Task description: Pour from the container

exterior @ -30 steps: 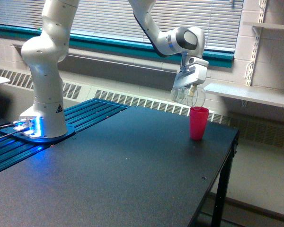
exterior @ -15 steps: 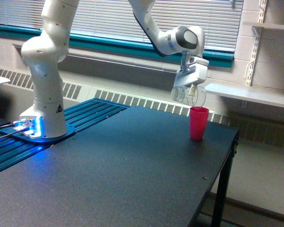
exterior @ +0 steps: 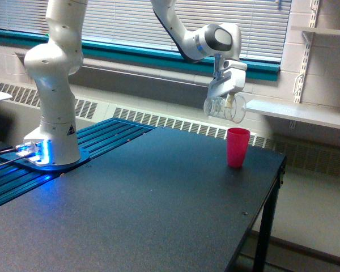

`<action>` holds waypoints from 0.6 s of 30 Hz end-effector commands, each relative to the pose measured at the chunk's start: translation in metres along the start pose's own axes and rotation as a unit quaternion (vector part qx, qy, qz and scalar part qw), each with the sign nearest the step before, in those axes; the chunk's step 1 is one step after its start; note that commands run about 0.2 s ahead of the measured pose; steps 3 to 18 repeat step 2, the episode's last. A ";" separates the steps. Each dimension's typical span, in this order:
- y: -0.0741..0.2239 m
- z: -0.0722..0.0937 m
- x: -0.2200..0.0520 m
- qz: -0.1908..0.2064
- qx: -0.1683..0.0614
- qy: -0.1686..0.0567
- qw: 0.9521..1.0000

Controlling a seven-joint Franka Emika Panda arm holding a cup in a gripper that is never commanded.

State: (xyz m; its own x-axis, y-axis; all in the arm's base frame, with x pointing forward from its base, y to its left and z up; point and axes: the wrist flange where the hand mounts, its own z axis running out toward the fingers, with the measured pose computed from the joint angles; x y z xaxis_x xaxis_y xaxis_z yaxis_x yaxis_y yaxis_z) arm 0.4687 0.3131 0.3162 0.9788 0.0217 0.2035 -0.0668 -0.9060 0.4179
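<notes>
The container (exterior: 222, 107) is a small clear plastic mug, tipped on its side with its mouth toward the exterior view's right. My gripper (exterior: 225, 95) is shut on it, holding it in the air above and a little to the left of the pink cup (exterior: 237, 147). A clear gap separates the mug's mouth from the cup's rim. The pink cup stands upright near the far right edge of the black table (exterior: 147, 198). I cannot see any contents in either one.
The arm's white base (exterior: 51, 136) stands at the exterior view's left on blue slats. The table's right edge drops off just past the pink cup. A white shelf (exterior: 294, 113) and a window with blinds lie behind.
My gripper has lifted the container up and slightly left, away from the pink cup's rim where its mouth hung before. The cup has not moved.
</notes>
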 end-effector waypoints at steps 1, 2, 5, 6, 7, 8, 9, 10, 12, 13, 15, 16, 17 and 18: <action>0.012 -0.004 0.000 0.020 0.006 0.006 1.000; 0.013 -0.004 0.000 0.020 0.006 0.006 1.000; 0.013 -0.004 0.000 0.020 0.006 0.006 1.000; 0.013 -0.004 0.000 0.020 0.006 0.006 1.000; 0.013 -0.004 0.000 0.020 0.006 0.006 1.000; 0.013 -0.004 0.000 0.020 0.006 0.006 1.000; 0.013 -0.004 0.000 0.020 0.006 0.006 1.000; 0.013 -0.004 0.000 0.020 0.006 0.006 1.000; 0.013 -0.004 0.000 0.020 0.006 0.006 1.000; 0.013 -0.004 0.000 0.020 0.006 0.006 1.000; 0.013 -0.004 0.000 0.020 0.006 0.006 1.000; 0.013 -0.004 0.000 0.020 0.006 0.006 1.000; 0.013 -0.004 0.000 0.020 0.006 0.006 1.000; 0.013 -0.004 0.000 0.020 0.006 0.006 1.000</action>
